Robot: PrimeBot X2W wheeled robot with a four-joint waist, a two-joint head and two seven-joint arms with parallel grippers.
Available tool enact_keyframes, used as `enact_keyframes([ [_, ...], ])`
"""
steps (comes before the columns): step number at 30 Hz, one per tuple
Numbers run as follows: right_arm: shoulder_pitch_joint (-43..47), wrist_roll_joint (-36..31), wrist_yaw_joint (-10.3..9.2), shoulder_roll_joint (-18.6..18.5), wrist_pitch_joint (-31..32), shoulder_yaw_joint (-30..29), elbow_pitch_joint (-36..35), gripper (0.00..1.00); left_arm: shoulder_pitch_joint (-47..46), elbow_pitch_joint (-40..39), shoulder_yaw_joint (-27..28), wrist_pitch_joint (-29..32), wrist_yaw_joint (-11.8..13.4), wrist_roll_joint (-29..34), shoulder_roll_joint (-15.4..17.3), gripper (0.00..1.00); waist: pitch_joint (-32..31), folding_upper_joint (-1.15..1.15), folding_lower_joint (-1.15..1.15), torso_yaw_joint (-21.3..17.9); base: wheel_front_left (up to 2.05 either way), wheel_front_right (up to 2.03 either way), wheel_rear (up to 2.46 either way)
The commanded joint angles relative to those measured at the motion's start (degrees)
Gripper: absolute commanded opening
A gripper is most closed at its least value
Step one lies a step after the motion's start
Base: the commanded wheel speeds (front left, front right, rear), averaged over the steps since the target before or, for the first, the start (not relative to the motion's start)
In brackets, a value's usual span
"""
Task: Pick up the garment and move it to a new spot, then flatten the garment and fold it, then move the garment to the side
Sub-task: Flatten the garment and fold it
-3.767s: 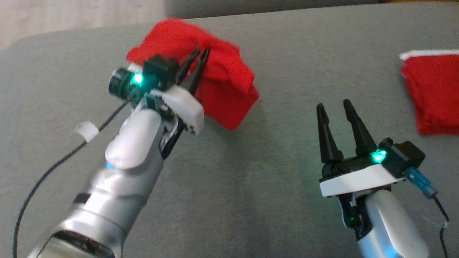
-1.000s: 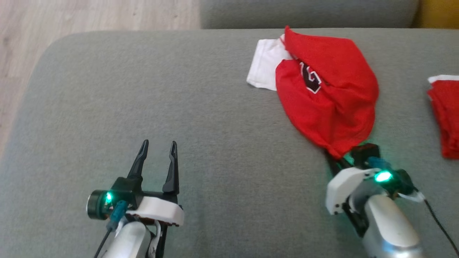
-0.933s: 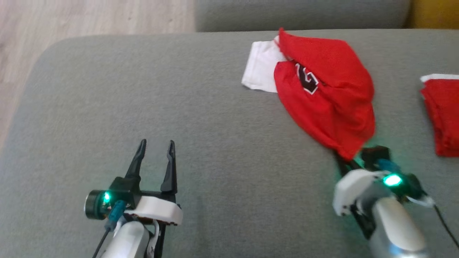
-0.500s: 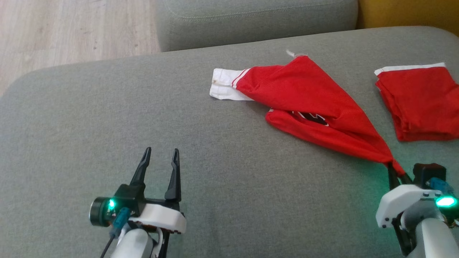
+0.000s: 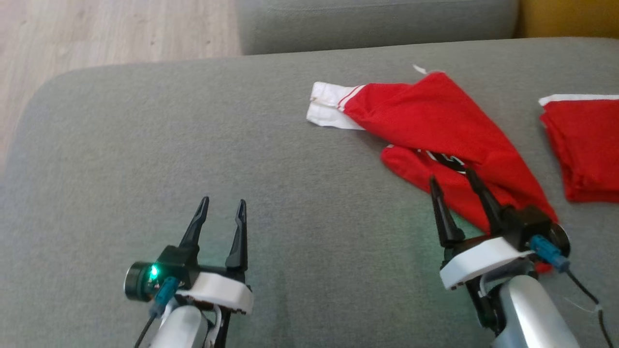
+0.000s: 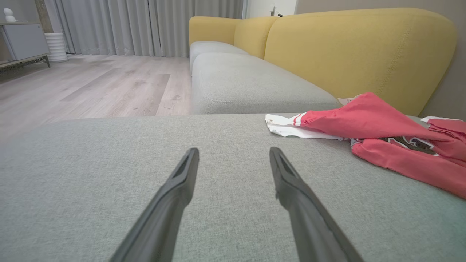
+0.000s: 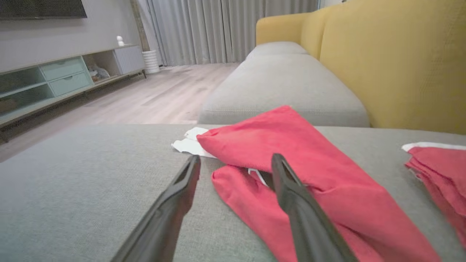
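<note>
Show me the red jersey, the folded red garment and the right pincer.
red jersey (image 5: 435, 111), head view, upper red panel.
folded red garment (image 5: 587, 145), head view, its middle.
right pincer (image 5: 449, 174), head view, between fingertips.

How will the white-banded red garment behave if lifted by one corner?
Probably floppy: the red garment lies in soft folds. Likely light: its thin cloth lies flat on the grey cushion. It would probably hang long.

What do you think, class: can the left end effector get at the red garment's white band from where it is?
Probably yes: the left end effector is open, and bare grey cushion lies between it and the white band.
</note>
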Motion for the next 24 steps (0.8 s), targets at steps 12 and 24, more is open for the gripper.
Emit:
enact_keyframes([
  [12, -12.7, -9.9, -0.11, -0.8, 3.6, 1.8, 5.8, 1.0, -5.6, -1.0, 0.5, -0.5, -0.6, 1.0, -0.9, 1.0, 5.5, 0.0, 0.0, 6.6, 0.0, 0.0, 0.0],
  [24, -26.7, -19.3, -0.11, -4.7, 5.6, -1.0, 24.1, 0.0, -7.1, -0.6, -1.1, -0.5, -0.2, -0.4, -1.3, 1.0, 7.9, 0.0, 0.0, 11.5, 0.0, 0.0, 0.0],
])
